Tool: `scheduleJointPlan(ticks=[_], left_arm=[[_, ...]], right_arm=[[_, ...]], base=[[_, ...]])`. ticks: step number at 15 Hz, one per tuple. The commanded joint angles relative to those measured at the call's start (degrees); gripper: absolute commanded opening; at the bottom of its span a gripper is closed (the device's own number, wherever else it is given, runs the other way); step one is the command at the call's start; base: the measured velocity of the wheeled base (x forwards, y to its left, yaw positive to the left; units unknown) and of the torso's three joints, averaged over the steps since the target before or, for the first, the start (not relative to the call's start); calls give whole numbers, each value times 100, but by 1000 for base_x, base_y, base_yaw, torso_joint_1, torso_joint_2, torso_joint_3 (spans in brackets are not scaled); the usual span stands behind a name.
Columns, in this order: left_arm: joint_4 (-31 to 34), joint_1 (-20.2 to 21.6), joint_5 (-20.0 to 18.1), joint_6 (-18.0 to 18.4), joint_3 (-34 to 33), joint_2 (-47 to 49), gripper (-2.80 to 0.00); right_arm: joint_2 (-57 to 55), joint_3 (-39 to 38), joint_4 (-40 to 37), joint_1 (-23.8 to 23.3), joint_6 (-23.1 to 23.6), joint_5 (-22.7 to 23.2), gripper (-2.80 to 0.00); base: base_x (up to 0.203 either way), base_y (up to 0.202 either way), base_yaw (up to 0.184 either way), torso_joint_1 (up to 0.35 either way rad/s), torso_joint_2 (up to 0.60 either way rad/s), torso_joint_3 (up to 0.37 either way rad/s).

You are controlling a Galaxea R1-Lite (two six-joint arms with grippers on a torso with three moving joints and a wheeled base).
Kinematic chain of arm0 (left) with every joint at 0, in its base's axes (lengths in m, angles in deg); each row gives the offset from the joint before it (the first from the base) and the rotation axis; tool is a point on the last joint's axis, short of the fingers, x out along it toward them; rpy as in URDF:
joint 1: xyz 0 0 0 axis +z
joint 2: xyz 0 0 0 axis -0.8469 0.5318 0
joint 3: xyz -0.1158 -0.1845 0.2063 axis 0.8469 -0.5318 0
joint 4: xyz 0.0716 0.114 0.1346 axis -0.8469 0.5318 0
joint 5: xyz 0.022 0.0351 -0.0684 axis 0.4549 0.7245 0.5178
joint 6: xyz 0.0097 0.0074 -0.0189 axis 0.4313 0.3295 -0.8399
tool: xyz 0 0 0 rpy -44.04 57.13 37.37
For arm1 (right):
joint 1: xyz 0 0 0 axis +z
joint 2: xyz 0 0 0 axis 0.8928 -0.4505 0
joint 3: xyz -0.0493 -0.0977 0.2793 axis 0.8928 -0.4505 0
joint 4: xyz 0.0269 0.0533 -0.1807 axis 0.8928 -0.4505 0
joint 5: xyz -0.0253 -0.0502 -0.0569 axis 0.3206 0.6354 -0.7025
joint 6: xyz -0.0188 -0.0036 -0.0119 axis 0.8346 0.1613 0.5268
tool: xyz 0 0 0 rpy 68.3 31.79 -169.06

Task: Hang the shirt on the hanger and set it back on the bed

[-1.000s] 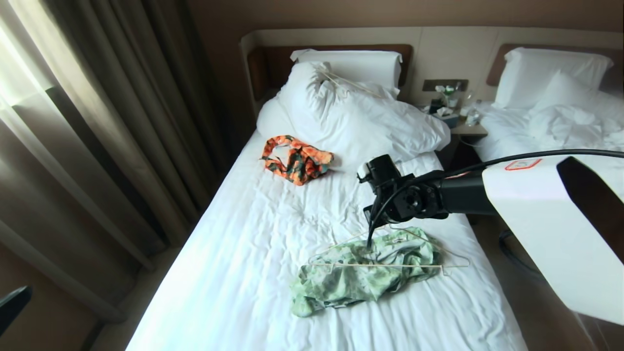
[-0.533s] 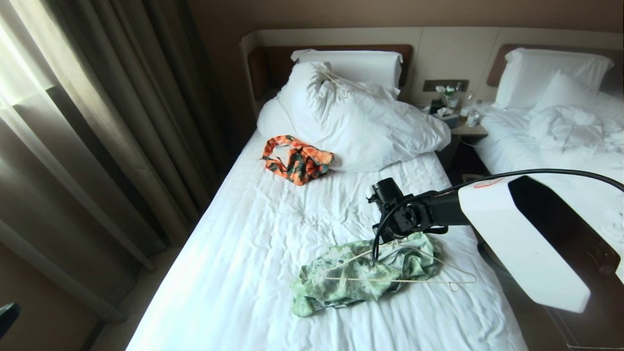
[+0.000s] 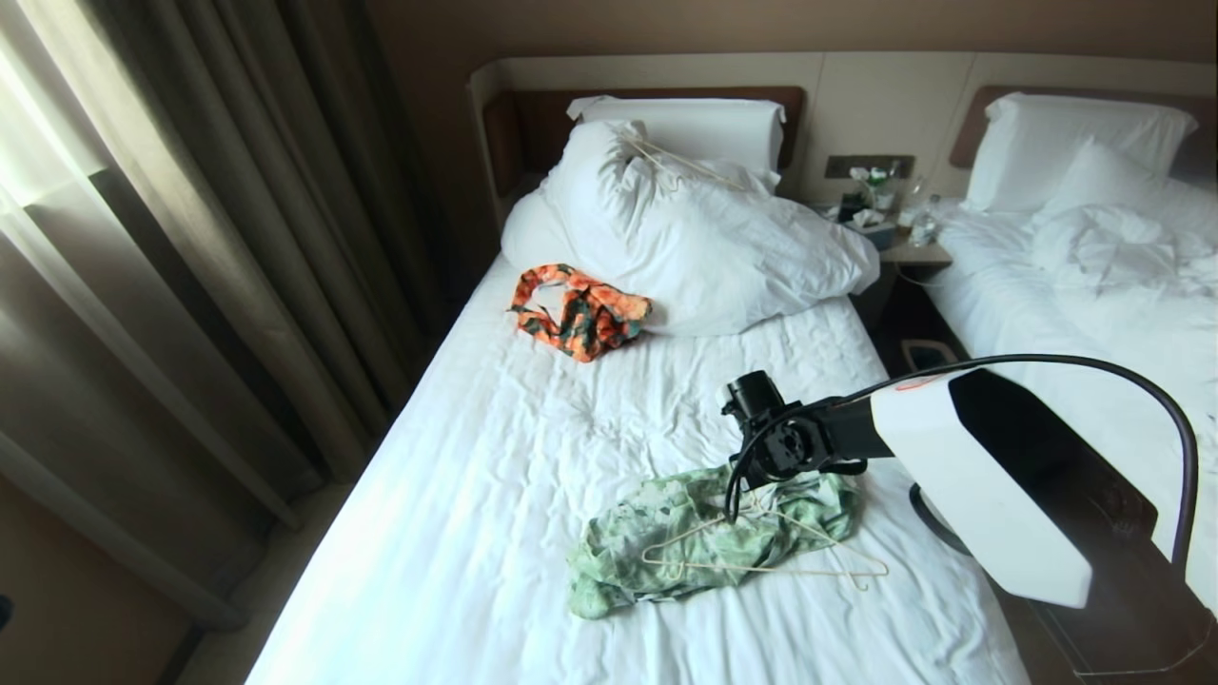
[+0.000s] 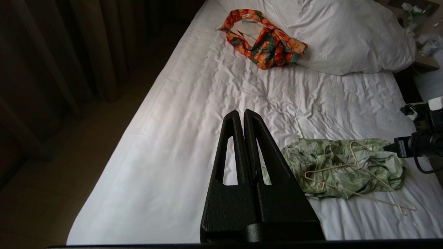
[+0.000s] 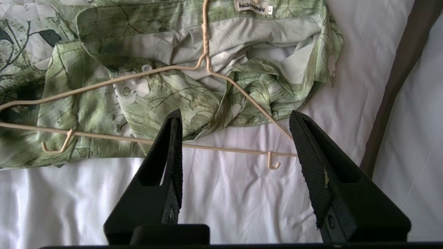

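Bed: white sheet, creased all over; it fills the ground under and ahead of my right jaws.
Duvet and pillow: heaped white duvet and a pillow well beyond my jaws, against a dark wooden headboard.
Room: heavy curtains stand along the bed's far side from my right arm; a nightstand with small items and a second white bed lie on my right arm's side.
Shirt: the green leafy shirt lies crumpled on the sheet just ahead of my right jaws, not touched by them.
Hanger: the cream hanger lies on top of the shirt, its bottom bar passing between my right jaws' tips.
Right jaws: released, spread wide, grasping nothing.
Left jaws: clenched on nothing, above the sheet, shirt off to one side.
Other garment: an orange patterned garment lies near the duvet, well apart.
Writing: a white collar label carries small print I cannot read for certain.
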Motion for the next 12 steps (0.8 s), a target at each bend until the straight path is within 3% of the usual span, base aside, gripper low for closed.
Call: scheduleJointPlan(ticks=[1, 2, 3, 8, 12], left_arm=[[5, 3, 8, -8, -26, -116, -280], [53, 2, 8, -8, -30, -161, -280], [95, 3, 9, -8, -26, -198, -280], [106, -32, 130, -52, -20, -497, -280], [108, -621, 145, -137, 9, -785, -280]], right_arm=[[308, -55, -319, 2, -286, -22, 0], [475, -106, -495, 4, -414, -26, -109], [657, -271, -594, 4, -478, -27, -280], [1934, -966, -730, 46, -757, -69, -280], [4163, -1920, -935, 77, -976, -112, -280]], base=[[0, 0, 0, 0, 0, 0], [0, 0, 0, 0, 0, 0], [0, 0, 0, 0, 0, 0], [0, 0, 0, 0, 0, 0], [0, 0, 0, 0, 0, 0]])
